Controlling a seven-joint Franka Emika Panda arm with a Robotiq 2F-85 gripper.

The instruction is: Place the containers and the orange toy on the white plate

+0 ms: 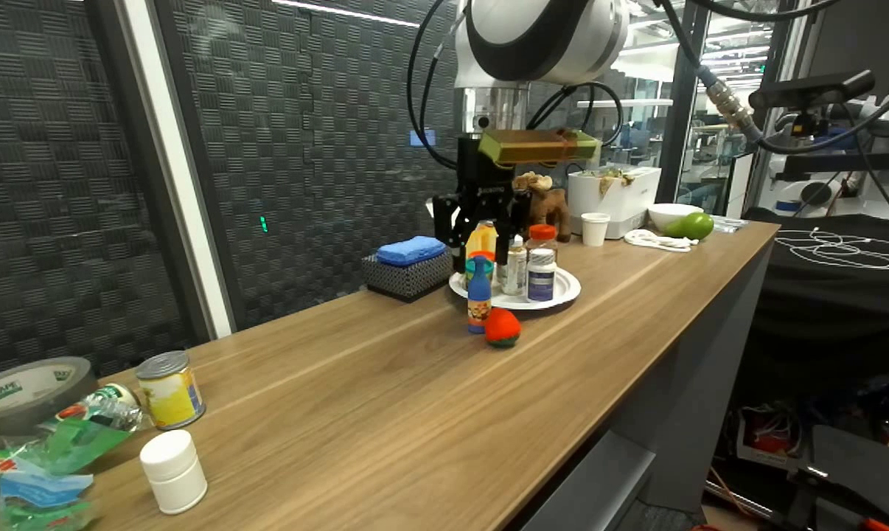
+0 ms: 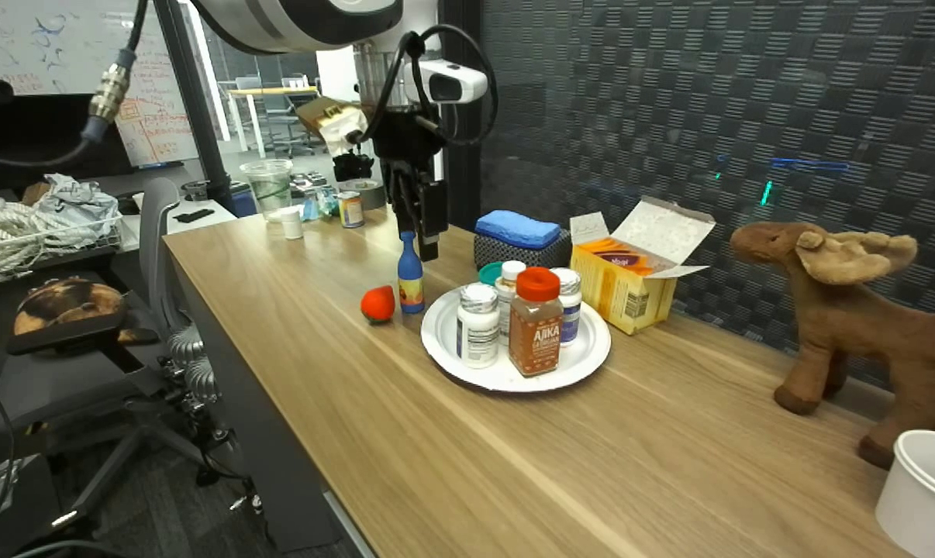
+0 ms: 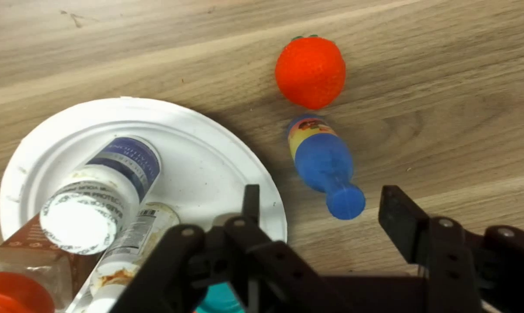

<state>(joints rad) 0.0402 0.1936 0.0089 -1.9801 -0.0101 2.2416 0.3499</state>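
Just off the white plate [image 3: 201, 156]: a blue bottle [image 3: 325, 161] and the orange toy [image 3: 310, 73]

Wrist view: the hand [image 3: 323, 213] has its fingers spread, the bottle's cap showing between them, nothing clamped. Lowered off-line, a finger could catch the plate's rim or knock the bottle into the toy just beside it.

In an exterior view, a white jar [image 1: 173, 472], beyond the wrist view, stands well apart on the worktop [image 1: 371, 413].

In an exterior view, a white bottle [image 2: 479, 337] and a second white bottle [image 2: 571, 314] stand on the plate; the wrist view shows only one of them
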